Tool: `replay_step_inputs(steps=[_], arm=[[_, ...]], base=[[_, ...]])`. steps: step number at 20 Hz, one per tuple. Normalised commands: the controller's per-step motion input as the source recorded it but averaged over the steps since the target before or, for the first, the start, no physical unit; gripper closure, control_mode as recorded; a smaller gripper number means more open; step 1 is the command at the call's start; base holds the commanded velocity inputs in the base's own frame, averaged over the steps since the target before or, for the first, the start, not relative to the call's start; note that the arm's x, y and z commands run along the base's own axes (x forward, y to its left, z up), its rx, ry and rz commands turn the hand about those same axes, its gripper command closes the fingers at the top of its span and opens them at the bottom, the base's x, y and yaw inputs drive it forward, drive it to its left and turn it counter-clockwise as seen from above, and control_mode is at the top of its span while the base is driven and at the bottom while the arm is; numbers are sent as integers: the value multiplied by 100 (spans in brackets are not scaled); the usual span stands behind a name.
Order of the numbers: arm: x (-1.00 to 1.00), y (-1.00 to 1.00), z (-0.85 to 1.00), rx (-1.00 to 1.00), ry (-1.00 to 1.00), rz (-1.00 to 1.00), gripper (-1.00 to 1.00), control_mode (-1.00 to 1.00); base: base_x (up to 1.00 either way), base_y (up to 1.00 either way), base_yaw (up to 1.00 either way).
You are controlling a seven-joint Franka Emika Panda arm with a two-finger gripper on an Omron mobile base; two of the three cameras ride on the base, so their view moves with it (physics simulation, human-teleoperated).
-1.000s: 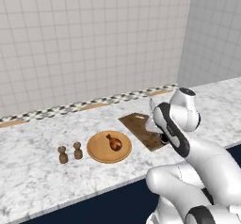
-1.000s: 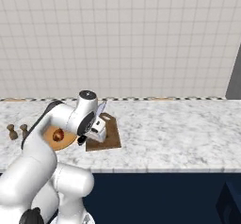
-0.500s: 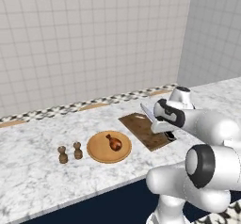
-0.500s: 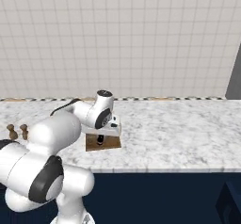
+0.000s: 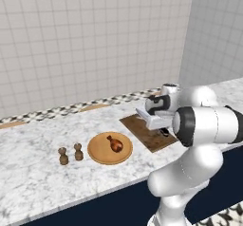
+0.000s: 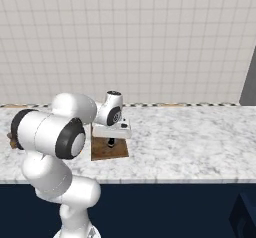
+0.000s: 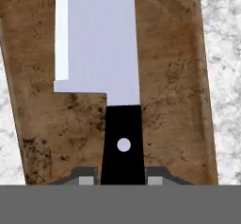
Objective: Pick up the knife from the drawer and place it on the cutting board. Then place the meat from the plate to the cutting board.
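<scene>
Steel blade and black handle tell me I have the knife clamped at its handle between the gripper fingers, which are closed tight on both sides of it. In the hand view its long axis runs straight away from the gripper, along the length of the cutting board directly beneath. I cannot tell whether the blade touches the wood or hangs just above it. From the left base view the gripper sits over the near end of the cutting board. The meat waits on the plate, just beside the board. I judge the release comes next.
</scene>
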Motion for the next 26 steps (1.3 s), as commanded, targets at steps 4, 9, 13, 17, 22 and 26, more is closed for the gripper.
replay_step_inputs(steps=[4, 9, 13, 17, 22, 26], arm=[[20, 0, -61, -7, 0, 3, 100, -100], [2, 0, -32, -3, -3, 4, -100, -100], [-22, 0, 5, 0, -15, 2, -100, -100], [-33, 6, 36, 0, -21, 0, -100, -100], [-21, 40, 69, 0, -12, 0, -100, -100], [-15, 85, 37, 0, -3, 0, -100, -100]], base=[[0, 0, 0], [0, 0, 0], [0, 0, 0], [0, 0, 0], [0, 0, 0], [0, 0, 0]])
